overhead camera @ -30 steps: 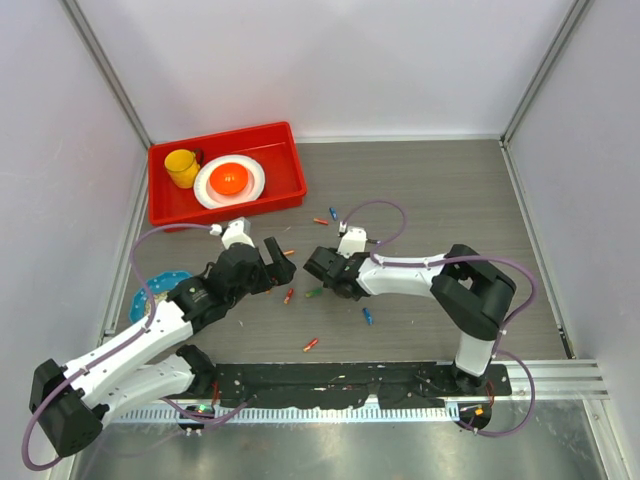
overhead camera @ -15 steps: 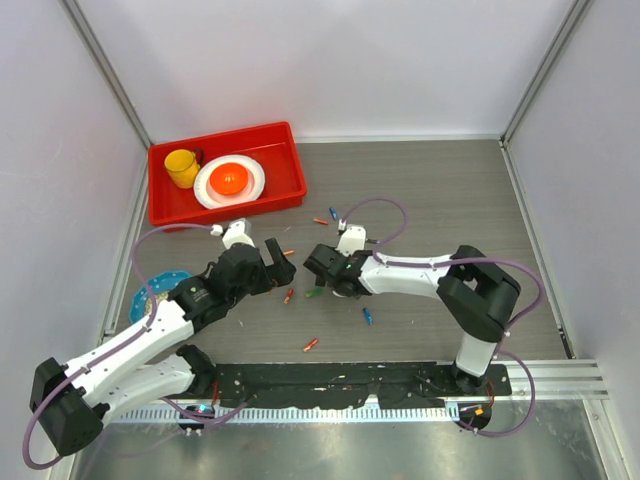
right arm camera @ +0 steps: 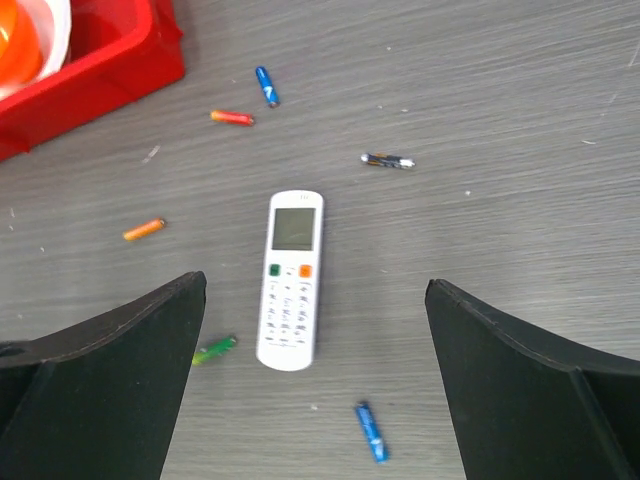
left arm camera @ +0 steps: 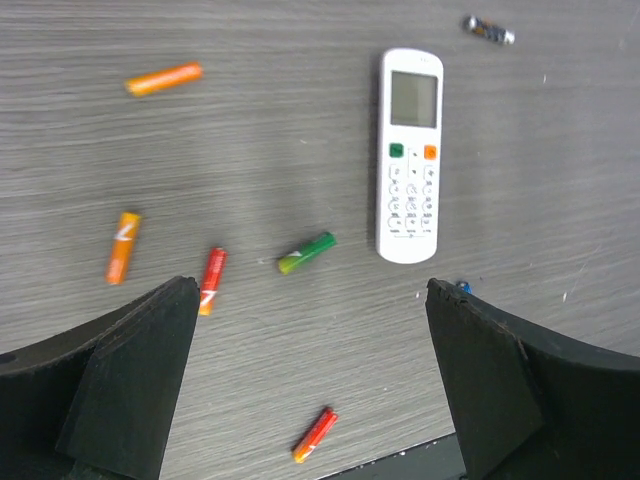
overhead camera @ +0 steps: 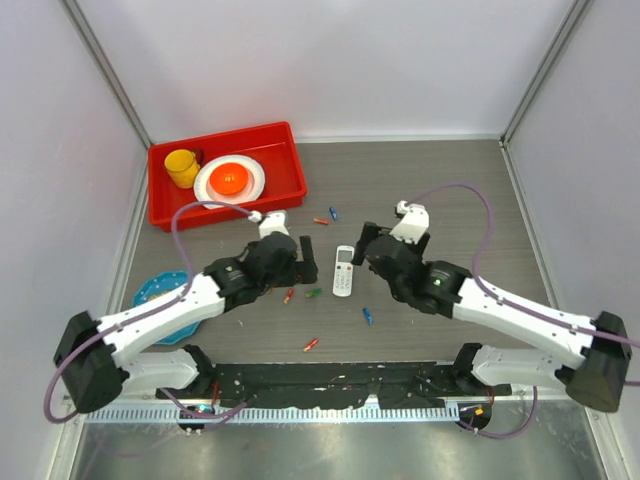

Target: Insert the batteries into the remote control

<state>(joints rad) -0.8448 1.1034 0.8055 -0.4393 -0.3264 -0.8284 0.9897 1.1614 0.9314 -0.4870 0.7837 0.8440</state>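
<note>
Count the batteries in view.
9 batteries: blue, red by the tray; dark beside the remote; two orange, red, green left of it; red, blue nearer the front edge. More may be hidden.

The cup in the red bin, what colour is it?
The cup is yellow; the top view shows it best.

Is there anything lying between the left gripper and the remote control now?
Nothing visible does. The remote control lies face up just beyond the left gripper, whose jaws are open. A green battery lies beside the remote's near end, off the direct line and not touching it.
</note>
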